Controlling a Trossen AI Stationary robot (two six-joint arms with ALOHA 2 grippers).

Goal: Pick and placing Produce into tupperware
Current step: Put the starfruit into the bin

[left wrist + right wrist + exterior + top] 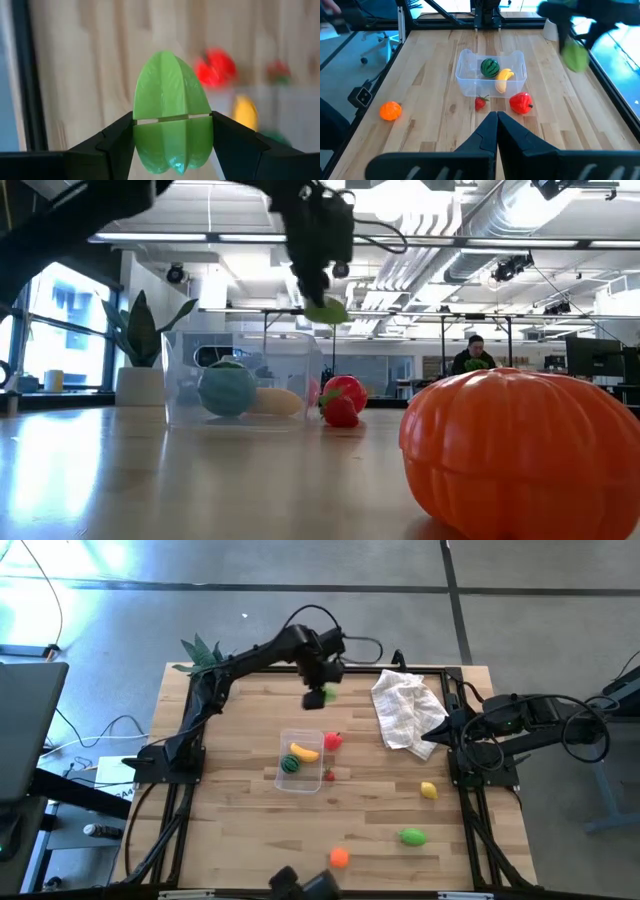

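Note:
My left gripper (320, 690) hangs above the far middle of the table, shut on a light green ribbed piece of produce (172, 125), also seen in the low view (327, 310). Nearer stands the clear tupperware (300, 780) with a striped watermelon (290, 764) and a yellow banana (306, 752) inside. A red pepper (333, 740) and a small red strawberry (330, 776) lie on the wood by the tub's right side. A lemon (428, 790), a green piece (413, 836) and an orange (339, 857) lie toward the near right. My right gripper (496, 117) waits shut at the right edge. My left gripper pinches the green piece between its two fingers, one pad on each of its ribbed sides (145, 122) about halfway along its length. The fingers (117, 137) point steeply down from above and lie across the piece. It is lifted clear of the table, beyond the tub's far side.
A crumpled white cloth (405, 710) lies at the far right. A potted plant (200, 648) stands at the far left corner. Black frame rails run along the left and right table edges. Bare wood shows on the left of the tub.

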